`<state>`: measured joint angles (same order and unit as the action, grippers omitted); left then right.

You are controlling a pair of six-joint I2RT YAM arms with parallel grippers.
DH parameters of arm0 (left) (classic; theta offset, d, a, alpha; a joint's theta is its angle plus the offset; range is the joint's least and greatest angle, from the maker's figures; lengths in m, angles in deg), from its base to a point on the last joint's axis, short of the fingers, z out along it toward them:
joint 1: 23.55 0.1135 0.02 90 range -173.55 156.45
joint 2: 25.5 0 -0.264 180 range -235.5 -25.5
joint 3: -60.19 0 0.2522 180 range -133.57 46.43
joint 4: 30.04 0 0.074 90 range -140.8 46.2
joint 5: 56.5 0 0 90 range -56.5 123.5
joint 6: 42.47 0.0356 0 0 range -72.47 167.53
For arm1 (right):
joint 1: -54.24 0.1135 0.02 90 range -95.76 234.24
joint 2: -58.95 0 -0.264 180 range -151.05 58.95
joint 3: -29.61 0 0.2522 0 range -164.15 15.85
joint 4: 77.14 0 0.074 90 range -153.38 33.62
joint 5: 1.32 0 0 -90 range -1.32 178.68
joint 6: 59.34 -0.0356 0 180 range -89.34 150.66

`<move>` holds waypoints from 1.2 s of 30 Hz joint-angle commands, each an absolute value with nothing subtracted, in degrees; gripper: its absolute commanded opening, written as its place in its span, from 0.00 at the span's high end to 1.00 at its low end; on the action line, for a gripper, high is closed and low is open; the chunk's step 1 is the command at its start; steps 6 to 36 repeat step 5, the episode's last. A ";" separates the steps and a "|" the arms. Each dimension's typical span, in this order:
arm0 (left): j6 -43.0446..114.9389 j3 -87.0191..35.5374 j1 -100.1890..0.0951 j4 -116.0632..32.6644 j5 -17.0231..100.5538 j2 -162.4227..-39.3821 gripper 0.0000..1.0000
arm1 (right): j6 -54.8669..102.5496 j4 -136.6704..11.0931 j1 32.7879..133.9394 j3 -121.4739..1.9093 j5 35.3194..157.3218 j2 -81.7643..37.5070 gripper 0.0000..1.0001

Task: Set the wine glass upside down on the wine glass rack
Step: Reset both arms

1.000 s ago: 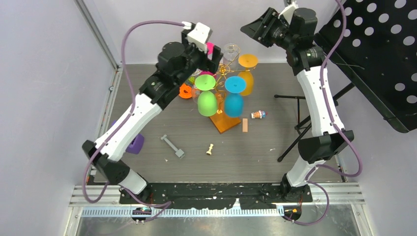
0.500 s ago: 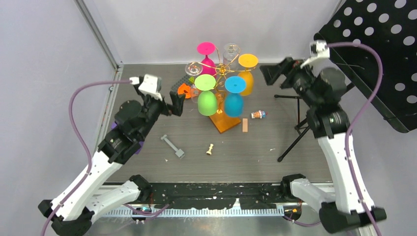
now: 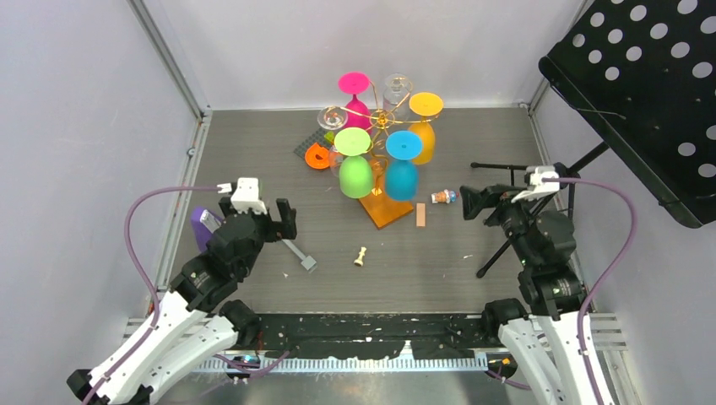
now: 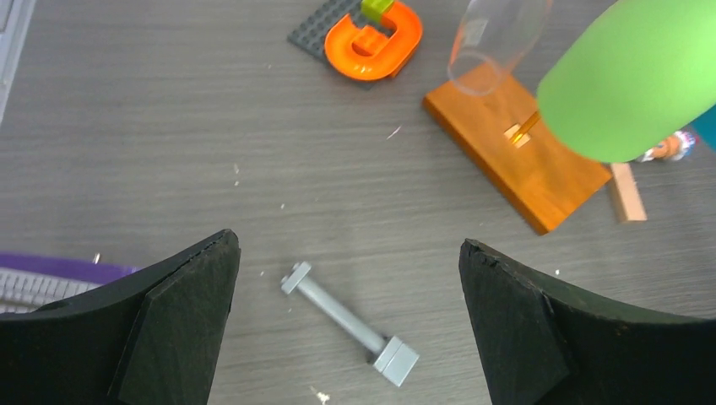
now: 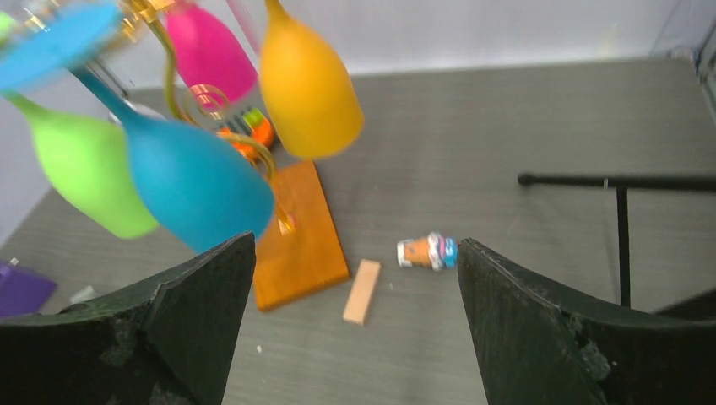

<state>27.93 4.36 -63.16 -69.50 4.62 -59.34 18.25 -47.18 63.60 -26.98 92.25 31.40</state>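
The wine glass rack (image 3: 384, 119), a gold wire stand on an orange-brown wooden base (image 3: 389, 212) (image 4: 515, 160) (image 5: 300, 228), stands at the back middle. Several wine glasses hang upside down from it: pink (image 3: 355, 84) (image 5: 208, 52), orange (image 3: 425, 139) (image 5: 308, 80), blue (image 3: 401, 179) (image 5: 190, 181), green (image 3: 355, 177) (image 4: 633, 80) (image 5: 84, 169) and clear ones (image 3: 397, 85). My left gripper (image 3: 257, 219) (image 4: 348, 245) hovers open and empty over a grey bolt, left of the rack. My right gripper (image 3: 481, 201) (image 5: 355, 243) is open and empty, right of the rack and facing it.
A grey bolt (image 3: 295, 251) (image 4: 348, 314), a chess pawn (image 3: 360, 256), a wooden block (image 3: 420, 216) (image 5: 361, 291) and a small figure (image 3: 444, 197) (image 5: 428, 251) lie near the base. An orange horseshoe piece (image 3: 318, 156) (image 4: 371, 38) lies left. A black music stand (image 3: 642, 84) is at right.
Both arms have pulled back from the top of the rack, down toward the near edge. Both grippers have opened wider. The pink glass stays hanging on the rack.
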 commanded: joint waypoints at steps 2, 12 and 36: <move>25.54 7.65 -62.93 -70.86 -0.45 -54.86 0.00 | 20.15 -47.53 63.77 -20.29 90.21 35.10 0.05; 25.94 8.45 -62.93 -72.08 -2.27 -54.52 0.00 | 20.54 -46.19 63.73 -19.33 89.77 35.97 0.05; 25.94 8.45 -62.93 -72.08 -2.27 -54.52 0.00 | 20.54 -46.19 63.73 -19.33 89.77 35.97 0.05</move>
